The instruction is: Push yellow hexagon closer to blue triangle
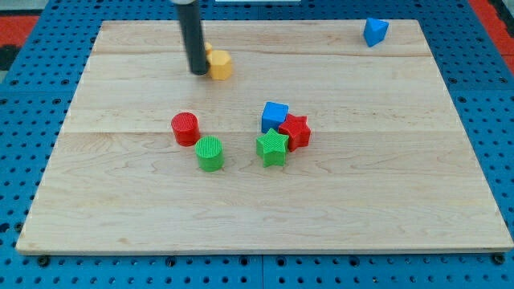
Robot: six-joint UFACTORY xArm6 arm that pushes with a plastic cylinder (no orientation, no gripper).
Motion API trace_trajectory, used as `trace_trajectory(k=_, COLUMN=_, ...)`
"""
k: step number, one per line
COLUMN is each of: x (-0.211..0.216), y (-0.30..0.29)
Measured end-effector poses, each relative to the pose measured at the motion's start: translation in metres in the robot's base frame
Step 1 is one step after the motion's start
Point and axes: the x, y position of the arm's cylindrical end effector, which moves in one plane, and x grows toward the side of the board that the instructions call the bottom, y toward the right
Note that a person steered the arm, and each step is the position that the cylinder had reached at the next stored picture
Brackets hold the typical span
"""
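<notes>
progress: early | my tip [198, 72] touches yellow hexagon [219, 65] on its view-left side | blue triangle [374, 31] well apart at surface [385, 201] top right | no jaws, rod only | left: whole rightward push

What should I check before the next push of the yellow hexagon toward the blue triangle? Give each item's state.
1. My tip sits at the view's left side of the yellow hexagon, opposite the target: ok.
2. Tip touching the hexagon: cannot tell; they look adjacent.
3. Blue triangle in view, on the board near the view's top right corner: ok.
4. Path between hexagon and triangle free of blocks: ok.
5. A second yellow piece shows behind the rod; its shape: cannot tell.
6. Triangle close to the board's edge, so overshoot risk: not ok.
</notes>
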Motion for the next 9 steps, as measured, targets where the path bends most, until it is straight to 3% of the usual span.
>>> trace_trajectory(k=2, x=-0.012, y=0.026)
trace_trajectory(k=4, x=-0.038, y=0.191)
trace_trajectory(k=6, x=-0.007, y=0.213)
trace_trajectory(k=7, x=-0.05, y=0.228)
trace_trajectory(k=9, x=-0.031, y=0.207)
